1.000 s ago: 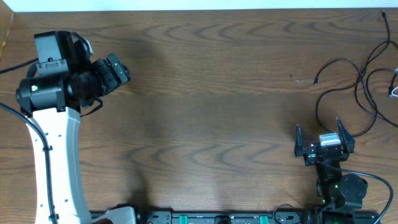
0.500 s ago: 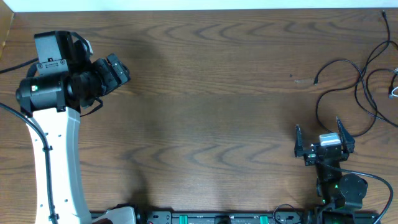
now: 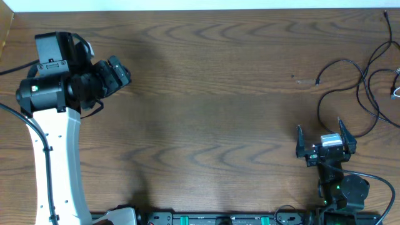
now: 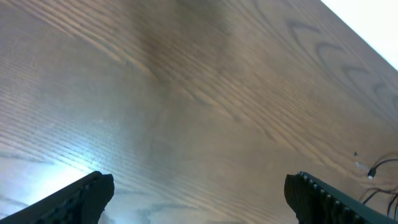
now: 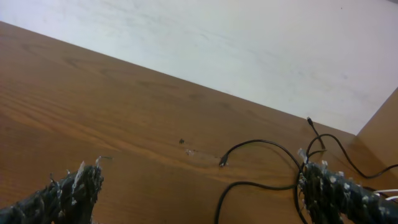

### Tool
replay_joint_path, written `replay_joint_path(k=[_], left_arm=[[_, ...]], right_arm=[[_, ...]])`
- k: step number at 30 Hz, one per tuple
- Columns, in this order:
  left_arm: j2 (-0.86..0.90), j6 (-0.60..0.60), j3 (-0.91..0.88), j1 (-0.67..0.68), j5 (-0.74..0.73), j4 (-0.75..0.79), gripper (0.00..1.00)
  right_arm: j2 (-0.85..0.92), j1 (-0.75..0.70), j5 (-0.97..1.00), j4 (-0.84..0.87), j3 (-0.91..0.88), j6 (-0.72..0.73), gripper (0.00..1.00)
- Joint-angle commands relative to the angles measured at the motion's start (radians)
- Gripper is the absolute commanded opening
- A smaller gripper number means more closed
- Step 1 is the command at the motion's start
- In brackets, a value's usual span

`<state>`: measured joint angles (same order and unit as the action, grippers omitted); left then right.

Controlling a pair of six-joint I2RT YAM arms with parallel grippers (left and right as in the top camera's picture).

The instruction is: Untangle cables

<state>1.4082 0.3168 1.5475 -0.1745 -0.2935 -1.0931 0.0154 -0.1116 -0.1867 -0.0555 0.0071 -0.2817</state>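
Thin black cables [image 3: 350,87] lie in loose overlapping loops at the table's far right, one plug end [image 3: 318,81] pointing left. A white cable's end [image 3: 395,92] shows at the right edge. My right gripper [image 3: 319,130] is open and empty, just below and left of the loops. In the right wrist view the black cables [image 5: 261,163] lie ahead between its fingers [image 5: 199,186]. My left gripper [image 3: 125,72] is at the far left, far from the cables, open and empty; in its wrist view [image 4: 199,193] a bit of cable [image 4: 379,171] shows at the right.
The wood table [image 3: 212,94] ends at a white back edge [image 3: 200,5]. The left arm's white link [image 3: 56,162] stands along the left side. Thick black robot wires run by both arm bases.
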Motion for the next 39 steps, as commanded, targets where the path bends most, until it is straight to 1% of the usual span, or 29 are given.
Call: replay_joint_path(k=[1,7,13,19,22,33,37,39], left_arm=[[0.007,-0.009,0.008,0.001,-0.001,-0.002,0.93],[-0.045,-0.01,0.003,0.002,0.074,0.035,0.93],[-0.174,-0.114,-0.134,0.002,0.085,0.266,0.93],[-0.37,-0.277,-0.365,0.002,0.085,0.476,0.93],[-0.486,-0.322,-0.511,0.002,0.085,0.587,0.93],[-0.895,-0.332,-1.07,0.002,0.085,0.967,0.93],[-1.038,-0.332,-1.25,0.002,0.085,1.072,0.93],[-1.093,-0.332,-1.308,0.002,0.085,1.1,0.93]], right_arm=[[-0.008,0.009,0.0,-0.005,-0.002,-0.011,0.99],[-0.008,0.01,0.0,-0.005,-0.002,-0.011,0.99],[-0.008,0.01,0.0,-0.005,-0.002,-0.011,0.99],[-0.008,0.01,0.0,-0.005,-0.002,-0.011,0.99],[-0.008,0.01,0.0,-0.005,-0.002,-0.011,0.99],[-0.008,0.009,0.0,-0.005,-0.002,-0.011,0.99],[-0.008,0.009,0.0,-0.005,-0.002,-0.011,0.99],[-0.008,0.009,0.0,-0.005,-0.002,-0.011,0.99]])
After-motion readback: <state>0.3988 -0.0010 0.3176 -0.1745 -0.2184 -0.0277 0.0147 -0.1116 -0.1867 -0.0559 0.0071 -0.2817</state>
